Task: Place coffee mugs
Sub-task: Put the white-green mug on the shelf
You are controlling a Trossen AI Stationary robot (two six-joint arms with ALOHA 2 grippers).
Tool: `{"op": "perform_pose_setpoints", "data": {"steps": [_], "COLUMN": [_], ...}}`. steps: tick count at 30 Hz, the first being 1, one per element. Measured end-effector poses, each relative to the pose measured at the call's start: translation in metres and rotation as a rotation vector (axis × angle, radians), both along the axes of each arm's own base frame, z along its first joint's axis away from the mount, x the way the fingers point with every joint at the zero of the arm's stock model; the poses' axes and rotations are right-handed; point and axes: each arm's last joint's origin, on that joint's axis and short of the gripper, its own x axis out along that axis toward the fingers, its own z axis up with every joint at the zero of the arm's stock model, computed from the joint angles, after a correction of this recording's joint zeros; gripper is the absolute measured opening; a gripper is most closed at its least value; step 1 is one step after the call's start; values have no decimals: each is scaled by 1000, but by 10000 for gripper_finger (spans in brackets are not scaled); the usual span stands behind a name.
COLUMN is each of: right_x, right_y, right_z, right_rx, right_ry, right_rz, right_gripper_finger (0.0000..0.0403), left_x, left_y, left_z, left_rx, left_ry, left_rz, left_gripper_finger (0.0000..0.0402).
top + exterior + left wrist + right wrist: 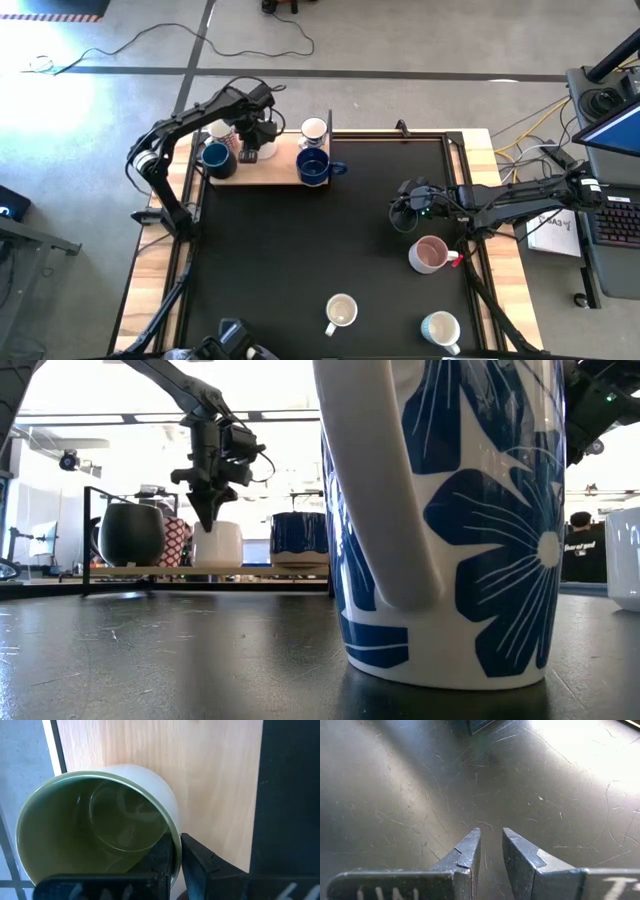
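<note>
**Ceramic mugs on a black mat and a wooden board; 2 arms at work.**

White glazed mug printed with dark blue flowers (450, 520) stands on the black table mat (300, 250), closest to the low camera and far nearer than the pale wooden board (270, 170).

From above, 3 mugs stand apart on the mat, all well nearer than the board and off towards its right. They are a cream-lined mug (341, 311), a white mug with a pale blue-green inside (440, 327), and a pink mug (430, 254). Which of these is the flowered one cannot be told.

Right gripper (491, 840) hangs over bare mat, to the right of the board and just beyond the pink mug. Its 2 fingers stand slightly apart with nothing between them.

The board lies at the mat's far left corner and carries the remaining mugs:

- A dark blue mug (313, 167) sits at the board's right end.
- A white mug (314, 130) sits just behind that dark blue mug.
- A second dark blue mug (215, 158) sits at the board's left end.
- A white printed mug (219, 130) sits behind the second dark blue mug.

Left gripper (180, 850) is over the middle of the board. Its fingers are clamped on the rim wall of a white mug with an olive-green inside (100, 830), 1 finger inside and 1 outside. In the low view this mug stands upright with its base on the board.
</note>
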Motion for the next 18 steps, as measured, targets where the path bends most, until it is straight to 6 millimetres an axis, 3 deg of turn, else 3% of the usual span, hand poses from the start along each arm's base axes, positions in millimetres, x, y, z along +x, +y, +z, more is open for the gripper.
{"op": "perform_pose_setpoints", "data": {"steps": [18], "right_x": [0], "right_y": [0], "right_z": [0], "right_rx": [0], "right_ry": [0], "right_rz": [0], "right_gripper_finger": [68], "left_x": [-21], "left_y": [17], "left_z": [1], "left_rx": [11], "left_ry": [12], "left_rz": [15], "left_gripper_finger": [11]}}
